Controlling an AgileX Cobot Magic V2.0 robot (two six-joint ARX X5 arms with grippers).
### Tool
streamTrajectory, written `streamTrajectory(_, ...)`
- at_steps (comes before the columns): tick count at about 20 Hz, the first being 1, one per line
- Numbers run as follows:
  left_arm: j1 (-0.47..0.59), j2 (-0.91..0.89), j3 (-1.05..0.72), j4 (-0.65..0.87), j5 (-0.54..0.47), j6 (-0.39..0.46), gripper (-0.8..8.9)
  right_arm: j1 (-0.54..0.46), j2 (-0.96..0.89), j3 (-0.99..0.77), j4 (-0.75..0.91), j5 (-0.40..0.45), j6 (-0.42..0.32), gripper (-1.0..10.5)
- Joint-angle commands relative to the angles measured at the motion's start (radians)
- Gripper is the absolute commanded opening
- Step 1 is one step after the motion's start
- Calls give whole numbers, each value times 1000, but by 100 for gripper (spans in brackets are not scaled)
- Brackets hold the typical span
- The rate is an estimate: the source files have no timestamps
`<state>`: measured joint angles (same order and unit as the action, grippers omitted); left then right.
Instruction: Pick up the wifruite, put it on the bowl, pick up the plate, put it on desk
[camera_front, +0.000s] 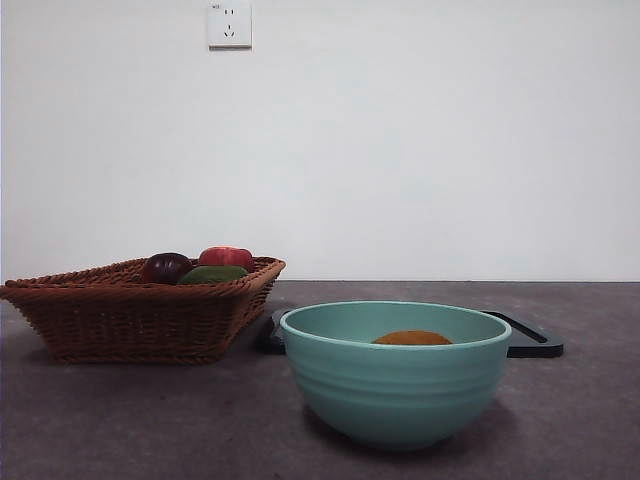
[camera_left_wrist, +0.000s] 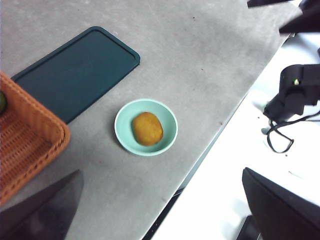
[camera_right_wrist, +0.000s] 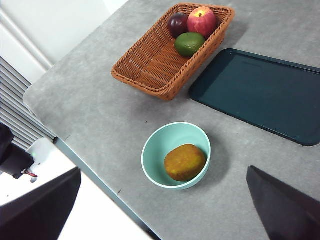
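The wifruite (camera_right_wrist: 185, 162) lies inside the bowl (camera_right_wrist: 150, 157) on the desk (camera_right_wrist: 90, 110); both sets of fingers wide, empty, well above; the plate step appears next, needing descent.

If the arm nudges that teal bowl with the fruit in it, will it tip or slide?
The bowl would probably slide rather than tip: it looks wide, deep and squat on the flat desk. It appears to be ceramic, so likely fairly heavy and chippable. The rounded fruit lies loose inside and may roll against the wall when pushed.
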<state>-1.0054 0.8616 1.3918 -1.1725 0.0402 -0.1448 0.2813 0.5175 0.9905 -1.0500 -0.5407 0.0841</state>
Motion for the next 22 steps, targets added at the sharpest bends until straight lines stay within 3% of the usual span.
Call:
streamTrajectory(1, -8, -114, -102, 62, 1, -11, 500, 5, 2, 20, 9, 25, 10, 611)
streamTrajectory(8, -8, -416, -369, 171, 1, -55, 500, 5, 2, 20, 7, 26, 16, 611)
streamTrajectory(14, -8, -437, -373, 171, 1, -55, 500, 5, 54, 20, -17, 43, 63, 611)
streamTrajectory(19, -8, -437, -373, 171, 1, -54, 500, 49, 231, 20, -21, 49, 65, 610)
streamTrajectory(22, -8, -437, -373, 171, 1, -53, 500, 111, 385, 20, -22, 127, 65, 610)
